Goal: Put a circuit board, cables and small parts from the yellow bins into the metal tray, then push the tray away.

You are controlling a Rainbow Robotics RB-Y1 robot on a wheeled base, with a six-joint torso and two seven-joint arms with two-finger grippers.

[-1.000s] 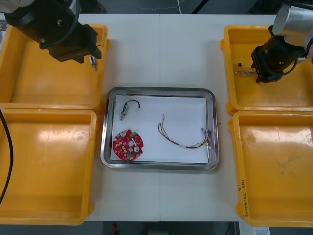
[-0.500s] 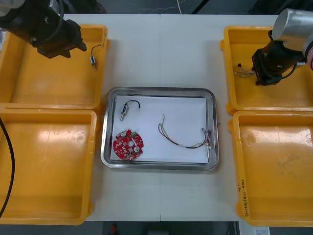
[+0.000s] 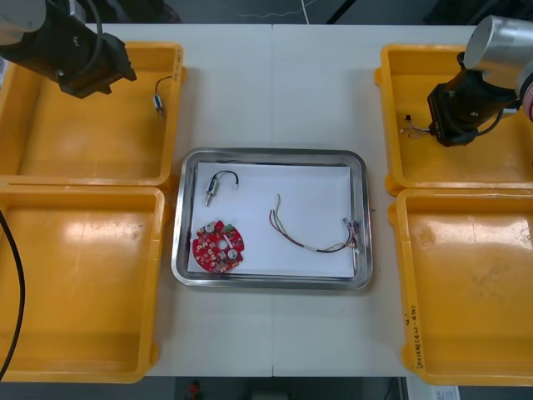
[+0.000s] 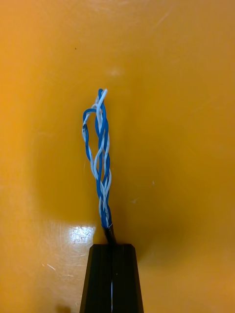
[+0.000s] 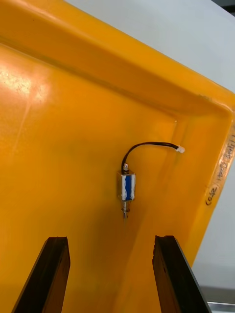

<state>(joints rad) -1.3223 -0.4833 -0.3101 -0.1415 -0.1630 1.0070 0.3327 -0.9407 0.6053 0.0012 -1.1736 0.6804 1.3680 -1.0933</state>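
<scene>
the right gripper (image 4: 111,247), pinched shut on the twisted blue and white cable (image 4: 100,156) in the far right yellow plastic bin (image 3: 466,173), should lift it clear of the wall before crossing to the shiny metal tray (image 3: 271,153), while the left gripper (image 5: 111,239) hangs wide open over the far left bin (image 3: 50,171).

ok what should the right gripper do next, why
Probably lift, then carry toward the metal tray: the right gripper is shut on the blue and white cable inside the far right bin, and the tray holds none. Left gripper: open over far left bin.
</scene>
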